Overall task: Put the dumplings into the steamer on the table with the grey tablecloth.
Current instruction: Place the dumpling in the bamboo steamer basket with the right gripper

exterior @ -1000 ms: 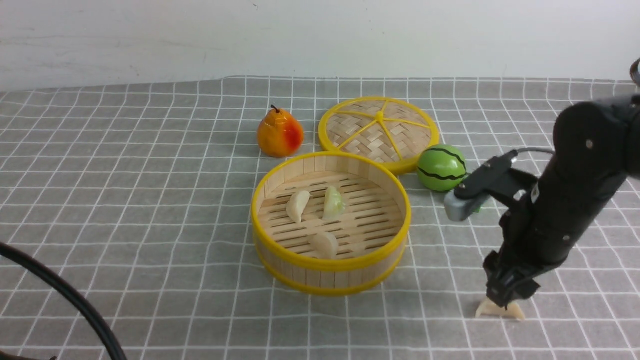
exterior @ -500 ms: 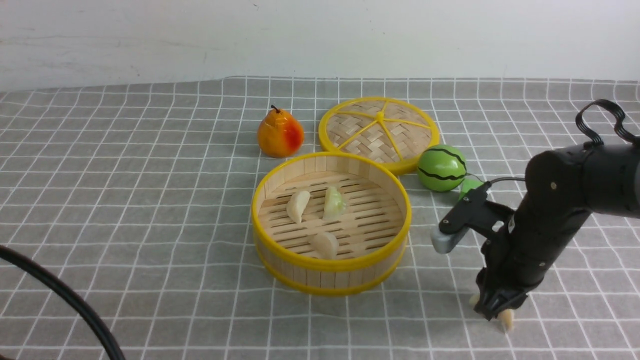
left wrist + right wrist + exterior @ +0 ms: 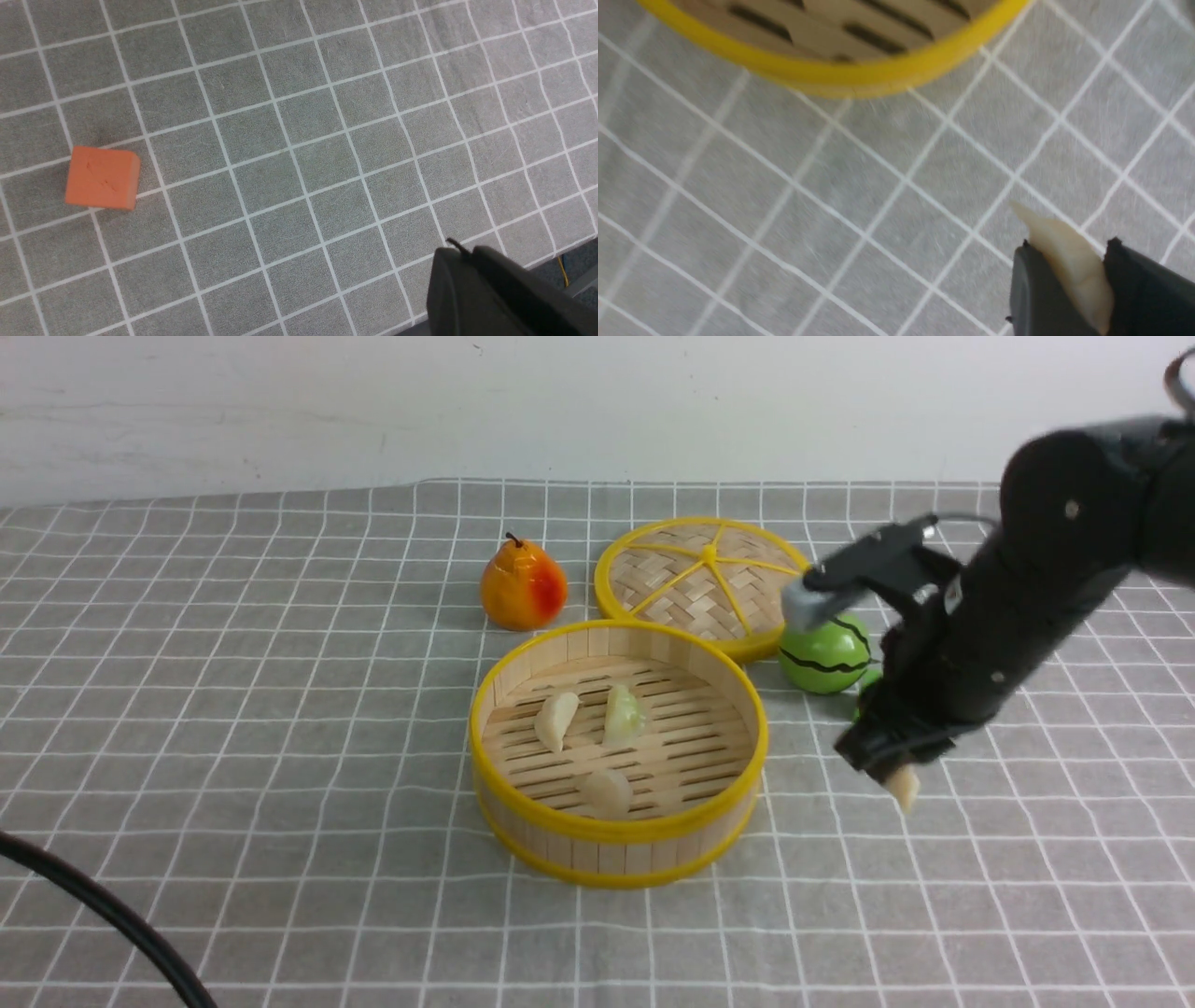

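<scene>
Right gripper (image 3: 890, 773) part-closed, pinching one dumpling (image 3: 904, 791), in the air just right of steamer (image 3: 616, 845), above the cloth (image 3: 280, 709). Three dumplings (image 3: 557, 719) sit inside steamer. Left gripper (image 3: 467, 266) closed, empty, over cloth.

Black right arm (image 3: 1036, 607) — rounded joints, grey camera tip (image 3: 805, 605)

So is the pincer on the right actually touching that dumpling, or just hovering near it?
Touching. The right wrist view shows the dumpling wedged between the right pincer's two black fingers, with contact on both sides.
</scene>
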Controlling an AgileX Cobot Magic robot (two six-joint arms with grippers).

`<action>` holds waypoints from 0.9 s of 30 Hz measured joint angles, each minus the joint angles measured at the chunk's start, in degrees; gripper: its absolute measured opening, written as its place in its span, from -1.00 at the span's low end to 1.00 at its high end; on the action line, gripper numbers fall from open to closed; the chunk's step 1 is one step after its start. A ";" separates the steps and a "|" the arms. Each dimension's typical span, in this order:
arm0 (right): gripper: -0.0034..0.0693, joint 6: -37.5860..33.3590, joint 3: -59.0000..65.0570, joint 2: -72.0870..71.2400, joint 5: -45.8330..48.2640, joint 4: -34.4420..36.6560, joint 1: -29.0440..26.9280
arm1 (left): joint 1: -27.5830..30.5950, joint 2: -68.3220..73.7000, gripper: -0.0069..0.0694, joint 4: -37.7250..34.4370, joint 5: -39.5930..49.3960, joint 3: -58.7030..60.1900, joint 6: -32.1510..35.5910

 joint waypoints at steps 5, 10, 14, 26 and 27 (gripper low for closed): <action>-0.42 1.23 -7.34 1.13 0.26 4.66 2.93 | 0.00 0.00 -0.74 0.12 0.00 0.00 0.00; -0.42 1.42 -13.25 6.51 -1.40 8.70 5.60 | 0.00 0.00 -0.73 0.12 0.05 0.00 0.00; -0.42 2.78 -16.37 11.14 -2.01 8.24 7.15 | 0.00 0.00 -0.72 0.12 0.05 0.00 0.00; -0.42 9.25 -19.21 21.30 -6.92 -0.80 7.51 | 0.00 0.00 -0.69 0.12 0.05 0.00 0.00; -0.42 9.73 -19.17 21.89 -7.93 -0.80 7.51 | 0.00 0.00 -0.68 0.12 0.05 0.00 0.00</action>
